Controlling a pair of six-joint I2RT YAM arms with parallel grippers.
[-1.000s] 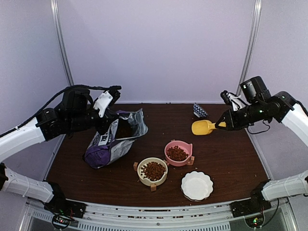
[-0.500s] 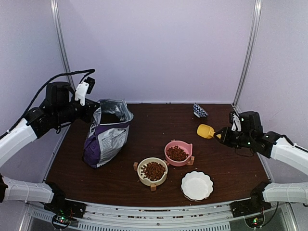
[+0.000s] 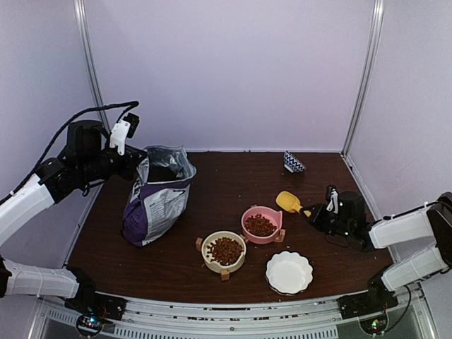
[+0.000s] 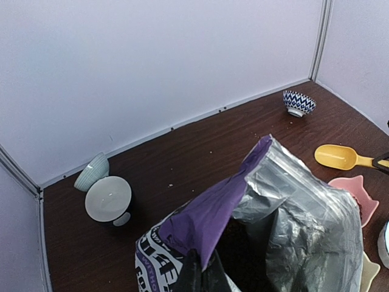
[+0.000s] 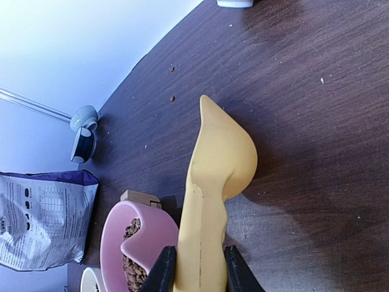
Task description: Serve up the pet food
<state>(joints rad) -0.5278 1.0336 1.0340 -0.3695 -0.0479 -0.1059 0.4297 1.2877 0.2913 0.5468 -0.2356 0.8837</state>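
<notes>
Nearest the arms, on the dark wooden table (image 3: pixel 332 247), sits a white plate (image 3: pixel 289 272) with a scalloped rim, right of centre. Just to its left and a little further back is a cream bowl (image 3: pixel 224 251) on a small wooden stand. Beside that, further back and to the right, is a pink bowl (image 3: pixel 260 224) on a similar stand. The pet food (image 3: pixel 225 249), small reddish-brown kibble, lies heaped in both of these bowls.

To the right of the pink bowl, the right gripper (image 3: pixel 311 214) reaches in low over the table, its two fingers pinching the handle of a yellow scoop (image 3: pixel 288 202). The scoop's cup points toward the back left, just beside the pink bowl's far right edge. Whether the cup touches the table cannot be told.

Further back on the left stands a purple bag (image 3: pixel 157 201) with a white label, its silver-lined mouth open at the top. The left gripper (image 4: pixel 197 275) is clamped on the bag's upper rim from the left side. The bag's inside is too dark to make out.

Near the back edge, right of centre, lies a patterned bowl (image 3: pixel 294 163) in blue and white, tipped on its side. In the far left corner, a pale green bowl (image 4: pixel 91 171) and a dark bowl (image 4: pixel 107 199) with a white inside lie touching.
</notes>
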